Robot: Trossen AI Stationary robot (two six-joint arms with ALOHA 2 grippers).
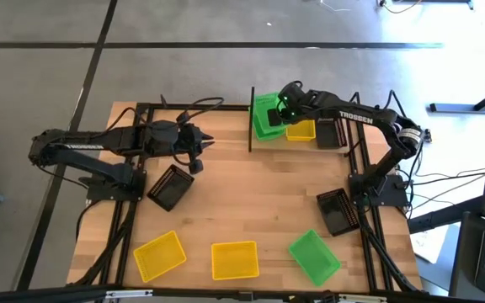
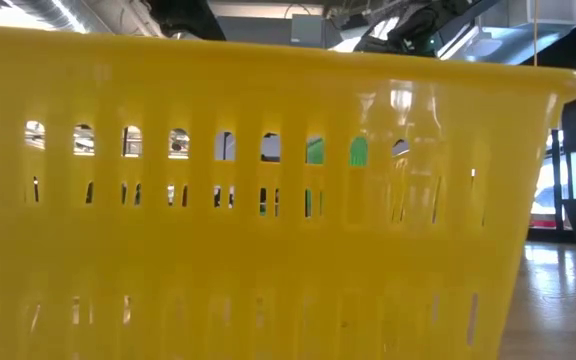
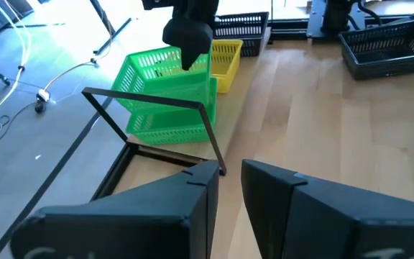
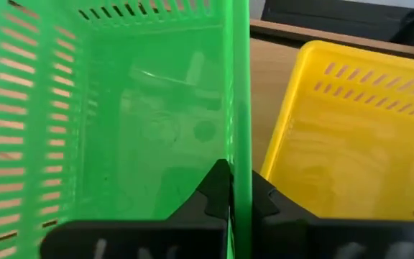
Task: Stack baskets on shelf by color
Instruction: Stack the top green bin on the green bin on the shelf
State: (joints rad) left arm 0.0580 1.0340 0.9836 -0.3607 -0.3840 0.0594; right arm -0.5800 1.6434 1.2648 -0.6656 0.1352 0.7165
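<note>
Here the right gripper (image 4: 232,205), pinched shut on the upper green basket's (image 1: 266,114) wall above its twin on the far shelf (image 3: 165,152), risks misaligned nesting if released tilted; the left gripper (image 3: 228,180) waits narrowly parted, empty.

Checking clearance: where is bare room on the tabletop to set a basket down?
Free: the middle, between the left black basket and the right black basket.
Crowded: the far edge, where the right gripper holds a green basket beside a yellow one.
</note>
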